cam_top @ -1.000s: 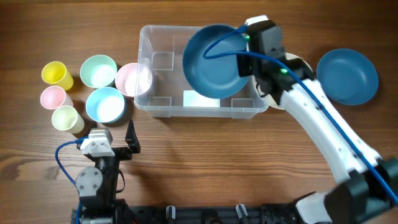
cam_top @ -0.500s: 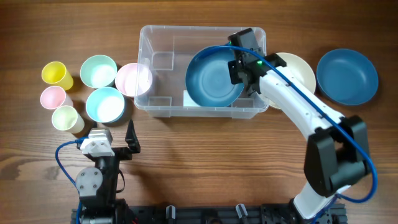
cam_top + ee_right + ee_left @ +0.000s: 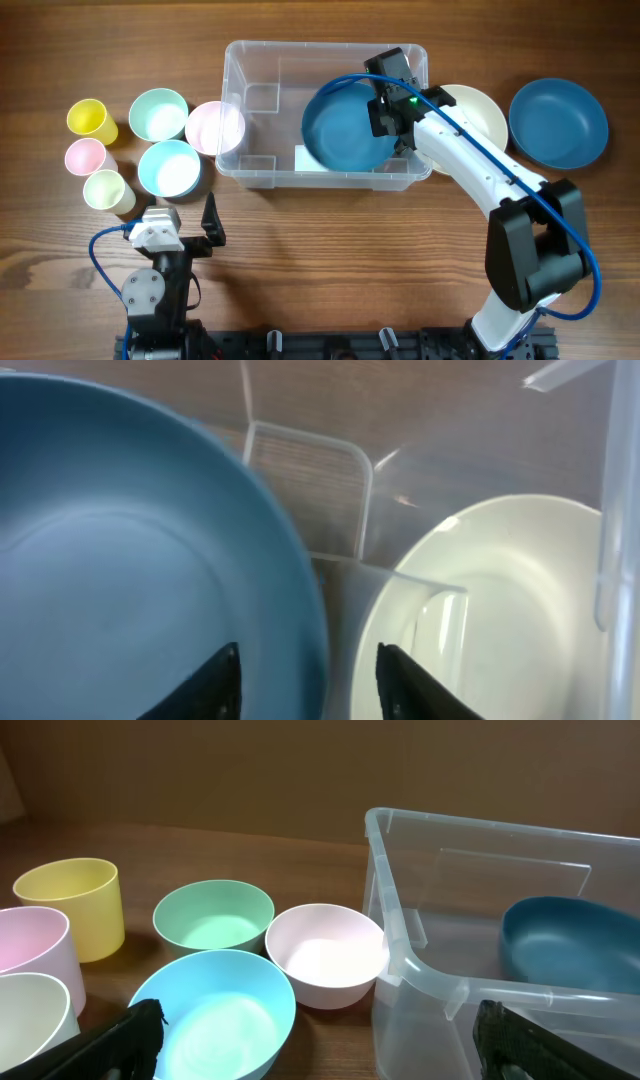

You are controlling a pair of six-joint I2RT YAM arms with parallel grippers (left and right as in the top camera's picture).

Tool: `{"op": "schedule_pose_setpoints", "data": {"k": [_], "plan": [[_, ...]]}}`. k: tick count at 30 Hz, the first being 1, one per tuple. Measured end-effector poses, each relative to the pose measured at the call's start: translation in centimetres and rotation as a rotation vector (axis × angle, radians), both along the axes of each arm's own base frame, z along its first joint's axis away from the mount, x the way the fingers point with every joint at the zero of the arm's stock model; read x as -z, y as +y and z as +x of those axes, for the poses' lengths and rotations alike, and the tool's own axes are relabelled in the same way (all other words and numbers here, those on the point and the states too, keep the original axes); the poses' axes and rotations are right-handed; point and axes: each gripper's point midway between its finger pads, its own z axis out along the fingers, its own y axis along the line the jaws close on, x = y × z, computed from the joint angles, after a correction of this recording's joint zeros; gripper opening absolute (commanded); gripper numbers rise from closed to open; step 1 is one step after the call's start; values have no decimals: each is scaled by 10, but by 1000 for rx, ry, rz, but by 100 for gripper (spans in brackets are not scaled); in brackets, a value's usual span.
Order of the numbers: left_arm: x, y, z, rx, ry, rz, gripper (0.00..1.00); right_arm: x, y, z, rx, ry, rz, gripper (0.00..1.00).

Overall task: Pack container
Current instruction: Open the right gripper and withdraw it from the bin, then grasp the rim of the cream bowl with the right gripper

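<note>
The clear rectangular container (image 3: 270,90) stands at the table's back centre, with a white label on its floor. A dark blue bowl (image 3: 345,128) lies inside its right half. My right gripper (image 3: 390,118) is down in the container at the bowl's right rim. In the right wrist view its fingers (image 3: 308,675) are apart, straddling the blue bowl's (image 3: 130,580) rim with gaps on both sides, so it is open. My left gripper (image 3: 185,222) is open and empty near the front left. In its wrist view (image 3: 320,1040) it faces the container (image 3: 470,880).
A cream bowl (image 3: 482,115) sits against the container's right end, and a second dark blue bowl (image 3: 558,122) lies further right. Left of the container are a pink bowl (image 3: 214,126), green bowl (image 3: 158,113), light blue bowl (image 3: 168,168) and yellow cup (image 3: 90,118), pink cup (image 3: 86,156) and pale cup (image 3: 105,188).
My right arm lowered the dark blue bowl from above the rim down into the container's right half, where it settled. The left arm has not moved.
</note>
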Motion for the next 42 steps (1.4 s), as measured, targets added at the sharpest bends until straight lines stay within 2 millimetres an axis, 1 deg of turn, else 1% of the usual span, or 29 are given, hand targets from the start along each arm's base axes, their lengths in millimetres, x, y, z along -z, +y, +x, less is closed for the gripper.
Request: {"op": "schedule_pose_setpoints", "data": {"k": [4,5,6,7,8,9,10,11,12,14,15,16,18,21,23,24,26,28,29,32,34,35,38,39,42], "plan": [[0,0,0,0,0,0,100,-3,0,0,-4,-5,-4,48],[0,0,0,0,0,0,100,-6,-1,-1,-5,-10,-2,48],[0,0,0,0,0,0,100,-14,-2,-2,-4,-21,2,46],[0,0,0,0,0,0,100,-26,-2,-4,-4,-39,11,46],[0,0,0,0,0,0,100,-41,-4,-7,2,-64,23,44],[0,0,0,0,0,0,100,-59,-7,-13,15,-88,37,43],[0,0,0,0,0,0,100,-84,-13,-21,36,-127,61,42],[0,0,0,0,0,0,100,-112,-25,-32,80,-168,94,42],[0,0,0,0,0,0,100,-131,-38,-42,120,-196,118,42],[0,0,0,0,0,0,100,-163,-75,-59,223,-247,151,42],[0,0,0,0,0,0,100,-172,-92,-66,268,-262,161,42],[0,0,0,0,0,0,100,-182,-118,-75,341,-282,170,42],[0,0,0,0,0,0,100,-186,-156,-88,448,-280,178,44],[0,0,0,0,0,0,100,-174,-196,-94,559,-241,207,48],[0,0,0,0,0,0,100,-157,-214,-95,608,-204,244,51],[0,0,0,0,0,0,100,-144,-219,-94,621,-177,264,54],[0,0,0,0,0,0,100,-114,-220,-91,628,-109,300,57],[0,0,0,0,0,0,100,-84,-215,-90,623,-39,330,58],[0,0,0,0,0,0,100,-66,-211,-90,620,5,345,59],[0,0,0,0,0,0,100,-32,-205,-92,618,87,370,59],[0,0,0,0,0,0,100,-16,-203,-92,620,115,375,60],[0,0,0,0,0,0,100,-7,-202,-93,622,127,378,62],[0,0,0,0,0,0,100,7,-202,-92,636,128,390,80],[0,0,0,0,0,0,100,11,-202,-92,644,123,396,84],[0,0,0,0,0,0,100,29,-199,-96,664,123,412,85]]}}
